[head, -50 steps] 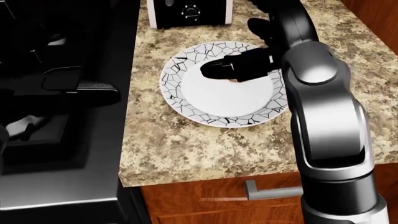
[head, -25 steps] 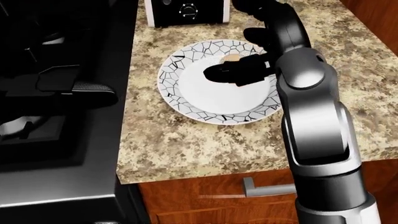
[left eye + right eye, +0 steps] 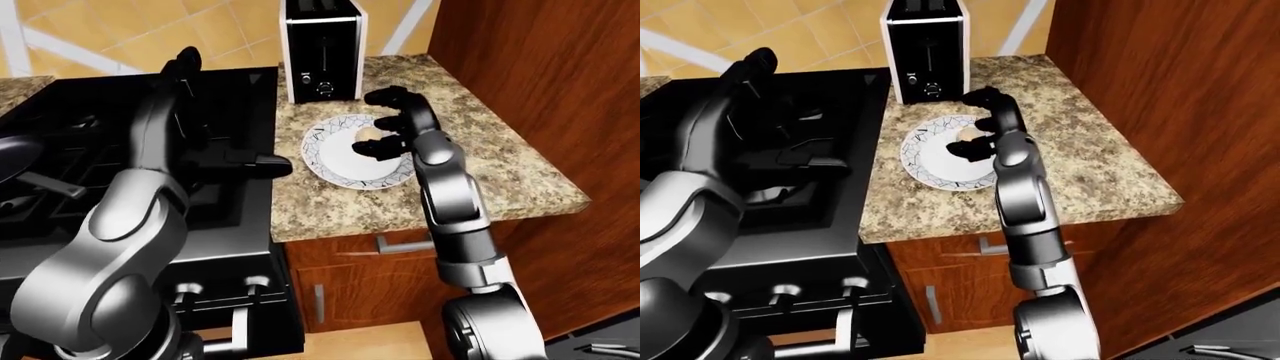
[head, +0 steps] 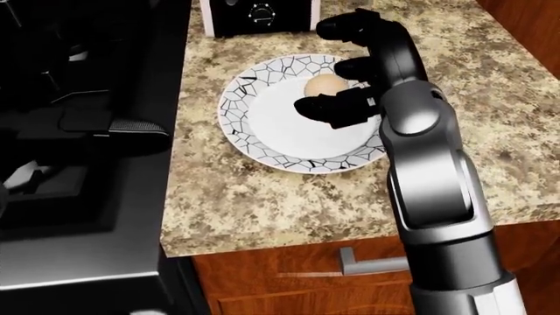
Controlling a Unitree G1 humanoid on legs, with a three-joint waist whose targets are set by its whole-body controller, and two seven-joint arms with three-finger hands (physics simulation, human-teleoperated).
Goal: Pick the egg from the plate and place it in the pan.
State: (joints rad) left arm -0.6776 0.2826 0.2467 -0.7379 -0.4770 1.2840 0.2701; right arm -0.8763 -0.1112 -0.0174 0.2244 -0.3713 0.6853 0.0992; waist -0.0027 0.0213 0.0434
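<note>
A tan egg (image 4: 322, 85) lies on the white plate with a black crackle rim (image 4: 234, 105) on the granite counter. My right hand (image 4: 337, 82) is open over the plate's right side. One finger curls just below the egg and others arch above and to its right, not closed round it. My left hand (image 3: 185, 61) is raised open above the black stove, fingers pointing up. Part of that hand (image 3: 255, 159) points from the stove toward the counter. The pan is in plain view at the stove's far left.
A black and white toaster (image 3: 322, 49) stands just above the plate in the view. A tall wooden cabinet side (image 3: 540, 75) borders the counter on the right. The dark pan (image 3: 15, 154) sits at the stove's far left. A drawer handle (image 4: 372, 262) lies below the counter edge.
My right hand has shifted down the view, toward me, and the egg it covered now shows between its fingers. The camera has shifted slightly.
</note>
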